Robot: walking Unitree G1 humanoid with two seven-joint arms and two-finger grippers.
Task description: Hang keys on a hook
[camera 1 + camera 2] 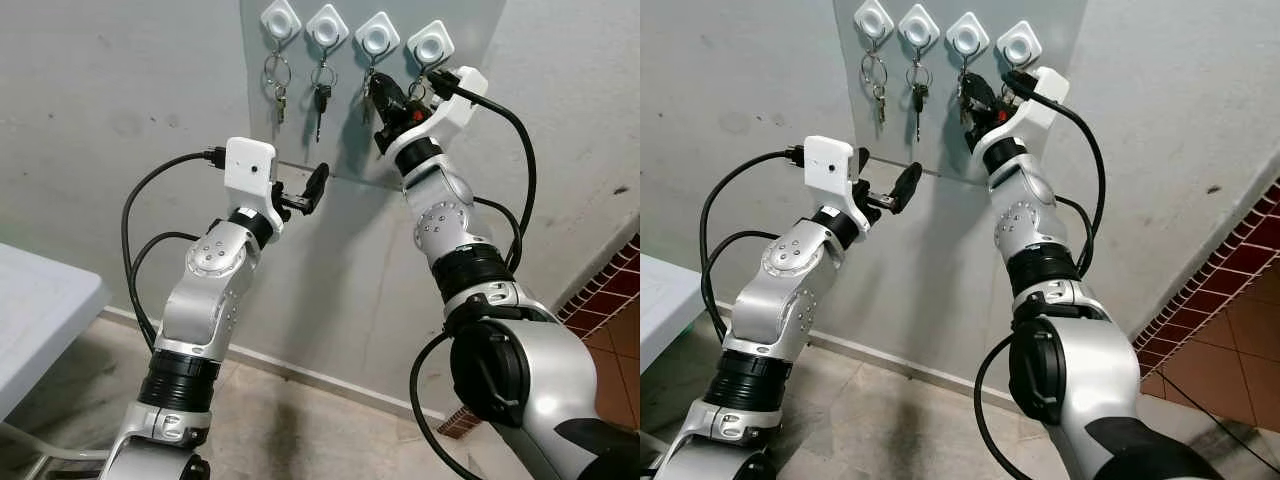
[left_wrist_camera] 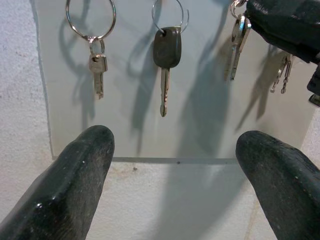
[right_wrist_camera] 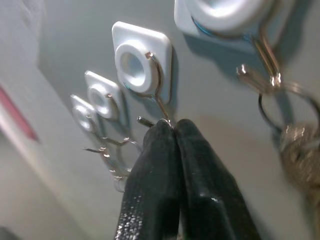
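Four white hooks sit in a row on a grey wall panel point(image 1: 360, 140). A key ring with a small key point(image 1: 278, 85) hangs on the first hook, a black-headed key point(image 1: 322, 100) on the second, and a bunch point(image 2: 282, 75) on the fourth hook point(image 1: 431, 43). My right gripper point(image 3: 172, 127) is raised to the third hook point(image 3: 137, 65), its fingers shut at the tip of the wire hook. Silver keys point(image 2: 237, 37) dangle right beside those fingers. My left gripper point(image 1: 305, 190) stands open just below the panel's lower edge, holding nothing.
The panel is fixed to a rough grey wall. A white table edge point(image 1: 40, 310) lies at the left, and red tiles point(image 1: 610, 290) at the lower right. Black cables loop off both wrists.
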